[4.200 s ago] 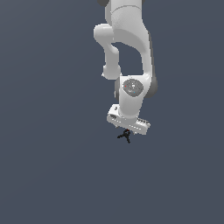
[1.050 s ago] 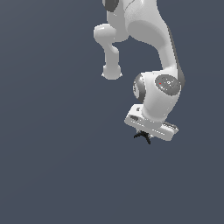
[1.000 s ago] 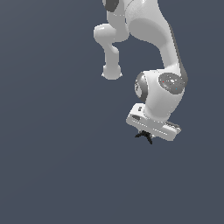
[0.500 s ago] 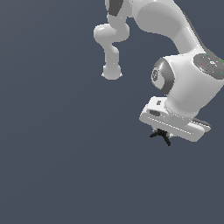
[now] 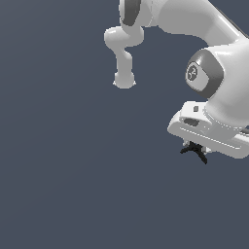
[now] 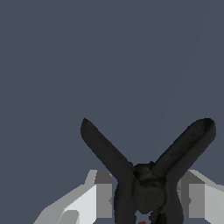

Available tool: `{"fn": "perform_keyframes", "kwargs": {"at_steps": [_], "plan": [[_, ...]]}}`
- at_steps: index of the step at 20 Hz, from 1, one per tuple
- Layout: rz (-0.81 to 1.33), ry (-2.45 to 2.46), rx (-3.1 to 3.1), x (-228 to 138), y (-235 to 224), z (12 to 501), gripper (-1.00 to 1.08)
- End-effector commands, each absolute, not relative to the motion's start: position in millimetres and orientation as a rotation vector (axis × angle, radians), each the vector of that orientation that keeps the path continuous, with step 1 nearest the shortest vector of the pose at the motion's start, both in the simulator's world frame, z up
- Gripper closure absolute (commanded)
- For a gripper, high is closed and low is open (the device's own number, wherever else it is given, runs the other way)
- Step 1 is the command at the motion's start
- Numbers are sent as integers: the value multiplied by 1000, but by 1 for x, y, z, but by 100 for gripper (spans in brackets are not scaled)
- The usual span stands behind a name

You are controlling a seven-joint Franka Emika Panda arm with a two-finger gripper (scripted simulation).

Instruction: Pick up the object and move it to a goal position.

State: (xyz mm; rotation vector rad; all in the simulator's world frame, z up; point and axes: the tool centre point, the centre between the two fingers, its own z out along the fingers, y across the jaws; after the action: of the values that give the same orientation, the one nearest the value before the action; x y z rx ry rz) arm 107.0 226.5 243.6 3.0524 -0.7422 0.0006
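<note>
Shifted further toward the exterior view's right and slightly lower than half a second ago; arm [image 5: 209,29] now partly cut off by that frame edge, looming larger. Black pronged object [image 5: 194,151] carried along, same spot under the hand as before.

Gripper [image 5: 195,147]: fingers closed in on the object from both sides. Wrist view confirms: grey finger pads [image 6: 103,193] pressed against the object's dark body [image 6: 148,186], two prongs splayed out in a V beyond the fingertips, small red tip just visible at the frame edge between the pads.

Object hanging below the white hand, prongs pointing down and outward, clear of anything underneath.

Surroundings: flat, uniform dark blue-grey backdrop [image 5: 63,170] everywhere. No visible edges, corners, worktop or walls; cannot tell floor from background. No shadows or contact marks under the object.
</note>
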Motion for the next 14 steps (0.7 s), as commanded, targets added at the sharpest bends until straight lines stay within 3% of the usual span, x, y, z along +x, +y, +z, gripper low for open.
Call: {"fn": "perform_keyframes", "kwargs": {"at_steps": [1, 14], "plan": [[0, -743, 3052, 111, 232, 252, 108], [0, -742, 3053, 123, 245, 271, 108]]}}
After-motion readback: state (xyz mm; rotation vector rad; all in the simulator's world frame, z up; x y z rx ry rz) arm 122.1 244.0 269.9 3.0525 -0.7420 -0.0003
